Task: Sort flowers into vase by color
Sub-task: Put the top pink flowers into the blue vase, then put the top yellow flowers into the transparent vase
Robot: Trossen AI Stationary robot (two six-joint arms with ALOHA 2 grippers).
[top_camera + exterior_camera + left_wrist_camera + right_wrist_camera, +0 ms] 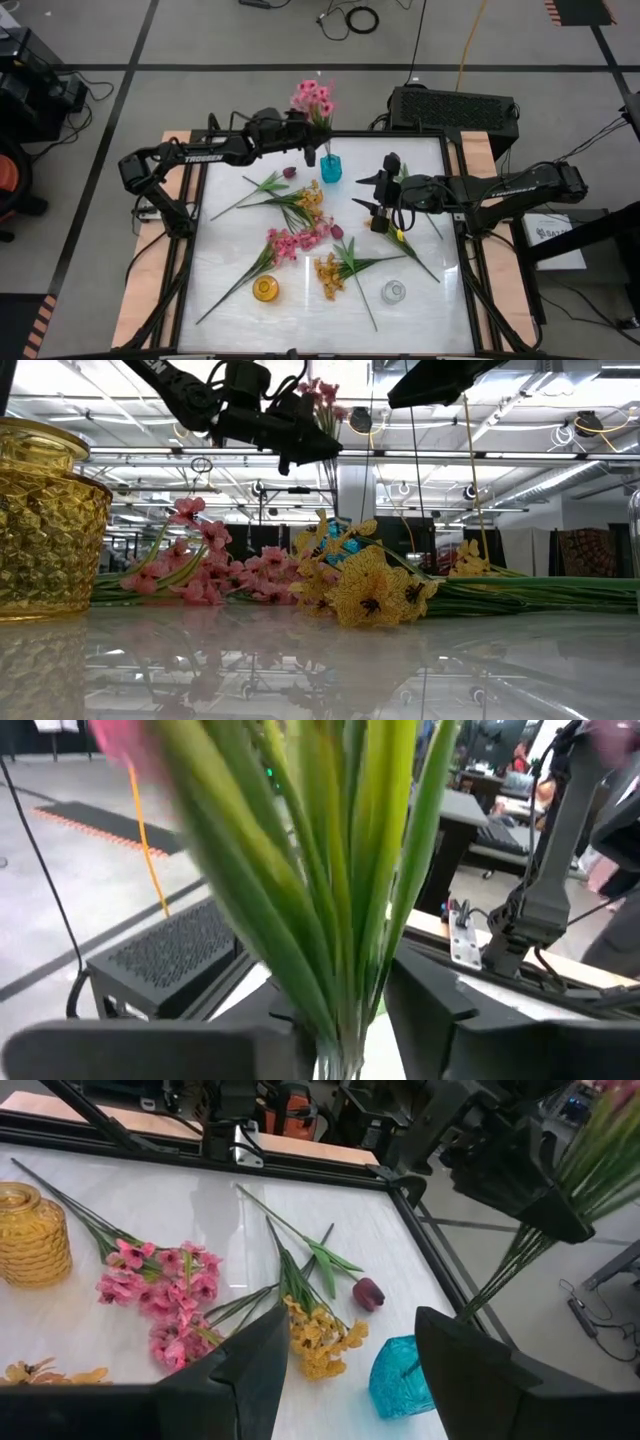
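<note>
While the left gripper hangs at the desk's twelve o'clock edge, its fingers stand either side of the pink flower spray, whose stems already reach down into the teal vase; whether they clamp the stems or have just let go, I cannot tell. If they draw away snagged on the leaves, the top-heavy spray could lift out or tip the small vase. The right gripper, near three o'clock, holds its fingers apart above a yellow-flowered stem without closing on it. The amber vase at seven o'clock and the clear vase at five o'clock look empty. Loose pink sprays, yellow sprays and maroon tulip buds lie tangled mid-desk, so one pick may drag neighbours.
</note>
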